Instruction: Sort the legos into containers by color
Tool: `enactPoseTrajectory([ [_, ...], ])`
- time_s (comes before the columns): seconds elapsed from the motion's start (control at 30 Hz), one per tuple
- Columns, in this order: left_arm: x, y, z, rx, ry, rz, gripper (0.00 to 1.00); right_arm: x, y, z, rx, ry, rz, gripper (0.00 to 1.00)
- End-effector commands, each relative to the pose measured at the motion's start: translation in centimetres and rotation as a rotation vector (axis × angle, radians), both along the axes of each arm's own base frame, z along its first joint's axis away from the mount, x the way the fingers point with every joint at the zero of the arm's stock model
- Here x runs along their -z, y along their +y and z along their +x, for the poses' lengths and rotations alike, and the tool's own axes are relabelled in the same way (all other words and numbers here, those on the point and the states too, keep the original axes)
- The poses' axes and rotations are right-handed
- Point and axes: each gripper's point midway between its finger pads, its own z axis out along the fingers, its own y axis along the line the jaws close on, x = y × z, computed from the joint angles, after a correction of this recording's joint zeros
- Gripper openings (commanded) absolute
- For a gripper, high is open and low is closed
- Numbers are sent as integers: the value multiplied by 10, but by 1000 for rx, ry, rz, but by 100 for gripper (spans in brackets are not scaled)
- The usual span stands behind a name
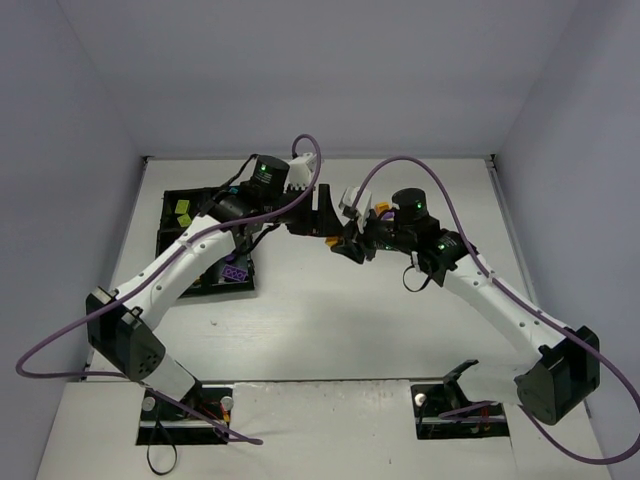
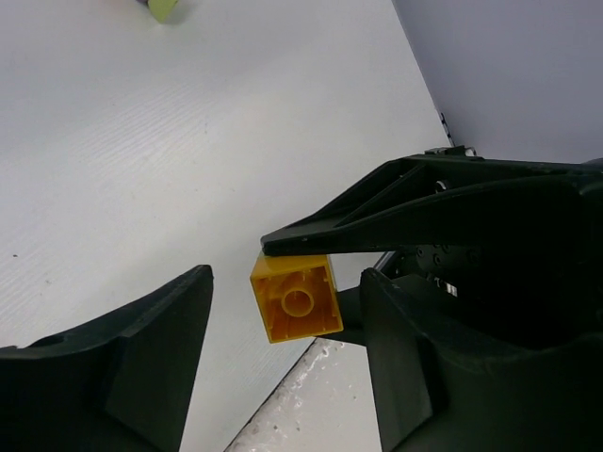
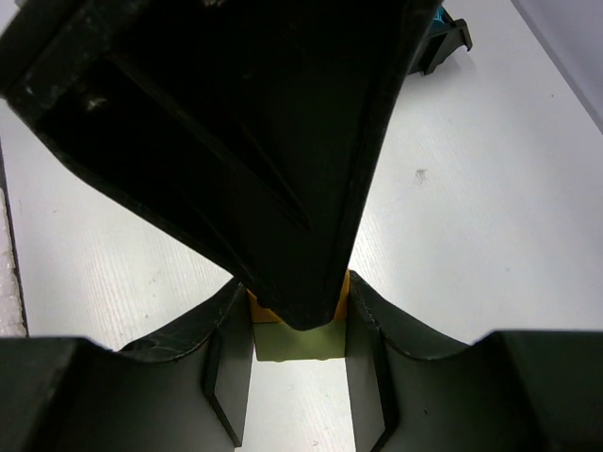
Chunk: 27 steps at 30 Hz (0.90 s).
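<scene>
The left gripper (image 2: 285, 278) stands partly open astride the orange brick (image 2: 295, 301), seemingly not touching it. The right gripper (image 3: 297, 315) pinches the brick above mid-table, right of the tray (image 1: 170, 240). If the right lets go early, the brick falls. Only the overhead view shows more than a corner of the tray.

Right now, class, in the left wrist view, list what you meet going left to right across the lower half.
One jaw of the left gripper → orange brick → the left gripper's other jaw.
</scene>
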Motion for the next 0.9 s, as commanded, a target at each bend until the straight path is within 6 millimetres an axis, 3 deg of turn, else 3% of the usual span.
enactPoseTrajectory([
  [0.0, -33, -16, -1, 49, -56, -110, 56, -29, 3, 2, -5, -104, 55, 4],
  [0.4, -9, -16, -8, 80, 44, -59, 51, -29, 2, 6, 12, -112, 48, 5],
  [0.43, -7, -16, -8, 80, 45, -56, 48, -28, 2, 6, 11, -110, 47, 5],
  [0.6, -12, -18, -7, 83, 31, -70, 12, -25, 2, 7, 15, -102, 44, 6],
  [0.7, -20, -17, -6, 87, 11, -85, 4, -22, 1, 7, 21, -96, 39, 15],
  [0.87, -25, -16, -5, 87, 2, -95, 2, -15, -2, 7, 41, -80, 26, 37],
])
